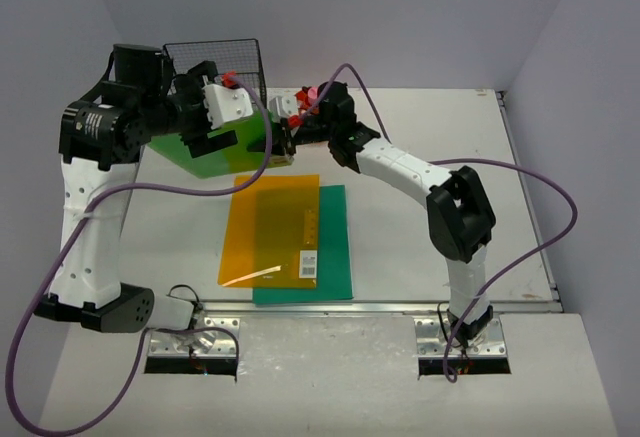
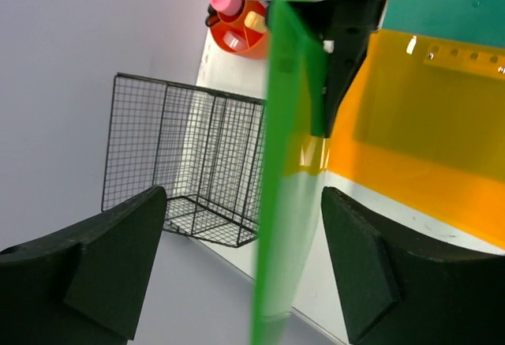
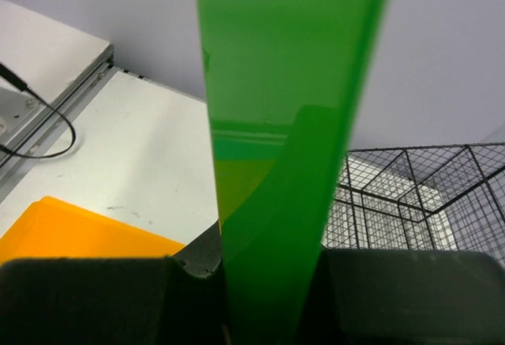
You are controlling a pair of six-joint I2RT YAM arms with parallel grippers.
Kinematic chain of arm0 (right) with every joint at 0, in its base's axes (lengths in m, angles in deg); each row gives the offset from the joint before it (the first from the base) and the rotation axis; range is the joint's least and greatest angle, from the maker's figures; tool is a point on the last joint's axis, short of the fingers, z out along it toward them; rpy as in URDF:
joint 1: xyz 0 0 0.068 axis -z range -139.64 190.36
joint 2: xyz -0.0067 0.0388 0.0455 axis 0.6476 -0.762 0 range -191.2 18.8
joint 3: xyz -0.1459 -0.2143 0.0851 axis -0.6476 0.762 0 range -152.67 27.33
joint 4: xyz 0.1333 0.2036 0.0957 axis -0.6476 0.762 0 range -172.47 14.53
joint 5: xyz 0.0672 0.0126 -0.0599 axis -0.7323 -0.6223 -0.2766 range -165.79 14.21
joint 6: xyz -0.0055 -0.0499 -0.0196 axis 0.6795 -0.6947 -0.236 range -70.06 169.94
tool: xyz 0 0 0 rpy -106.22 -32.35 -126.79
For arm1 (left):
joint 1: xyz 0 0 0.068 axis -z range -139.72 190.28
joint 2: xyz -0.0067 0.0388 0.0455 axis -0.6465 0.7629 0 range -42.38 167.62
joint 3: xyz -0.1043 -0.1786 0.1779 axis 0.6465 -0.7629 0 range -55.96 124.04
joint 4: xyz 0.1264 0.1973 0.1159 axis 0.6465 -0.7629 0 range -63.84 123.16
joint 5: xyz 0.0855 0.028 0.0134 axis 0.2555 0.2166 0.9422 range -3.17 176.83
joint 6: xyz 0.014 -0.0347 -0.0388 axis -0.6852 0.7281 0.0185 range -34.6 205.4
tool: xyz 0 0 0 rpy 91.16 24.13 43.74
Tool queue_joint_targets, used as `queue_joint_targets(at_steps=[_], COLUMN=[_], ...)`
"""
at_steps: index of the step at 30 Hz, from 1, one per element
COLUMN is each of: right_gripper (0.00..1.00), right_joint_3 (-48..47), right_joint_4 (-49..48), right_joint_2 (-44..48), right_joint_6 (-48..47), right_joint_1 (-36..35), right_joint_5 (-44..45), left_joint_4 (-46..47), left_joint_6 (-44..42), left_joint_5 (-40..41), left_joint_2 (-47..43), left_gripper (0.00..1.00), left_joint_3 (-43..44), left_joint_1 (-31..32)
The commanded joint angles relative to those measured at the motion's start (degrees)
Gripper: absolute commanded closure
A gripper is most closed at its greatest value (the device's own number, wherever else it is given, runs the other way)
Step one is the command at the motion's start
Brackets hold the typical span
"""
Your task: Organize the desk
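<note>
The white desk (image 1: 440, 127) carries an orange folder (image 1: 270, 227) lying on a teal folder (image 1: 335, 257). My right gripper (image 1: 283, 145) is shut on one edge of a bright green folder (image 1: 195, 155) and holds it up on edge above the desk's back left. The right wrist view shows the green folder (image 3: 284, 124) pinched between the fingers (image 3: 95, 298). My left gripper (image 1: 205, 140) is open and straddles the folder's other end. In the left wrist view the folder (image 2: 288, 163) stands edge-on between the spread fingers (image 2: 118, 242), touching neither.
A black wire basket (image 1: 225, 62) stands at the back left, close behind the green folder; it also shows in the left wrist view (image 2: 181, 155). A red pen holder (image 1: 305, 97) with a pink item sits behind the right gripper. Pale grey walls enclose the desk.
</note>
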Motion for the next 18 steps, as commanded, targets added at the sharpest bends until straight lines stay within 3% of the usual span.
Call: queue_joint_targets(at_steps=[1, 3, 5, 18], right_gripper=[1.0, 1.0, 1.0, 1.0], right_joint_3=[2.47, 2.86, 2.56, -2.55], right_joint_4=[-6.4, -5.41, -4.31, 0.32], right_joint_2=[6.2, 6.53, 6.49, 3.84], right_joint_6=[-8.43, -10.69, -12.09, -15.13], right_joint_1=[-1.66, -1.91, -1.96, -1.96], right_joint_5=[-3.03, -3.07, -2.88, -2.19], left_joint_4=[0.07, 0.06, 0.03, -0.06], left_joint_6=[-2.51, -3.64, -4.89, -8.95], left_joint_5=[1.37, 1.76, 2.2, 5.4], left_joint_2=[1.73, 1.81, 1.53, -0.71], left_gripper=[0.3, 0.45, 0.51, 0.52], left_joint_3=[-0.32, -1.55, -3.18, -13.9], left_joint_1=[0.08, 0.08, 0.08, 0.96])
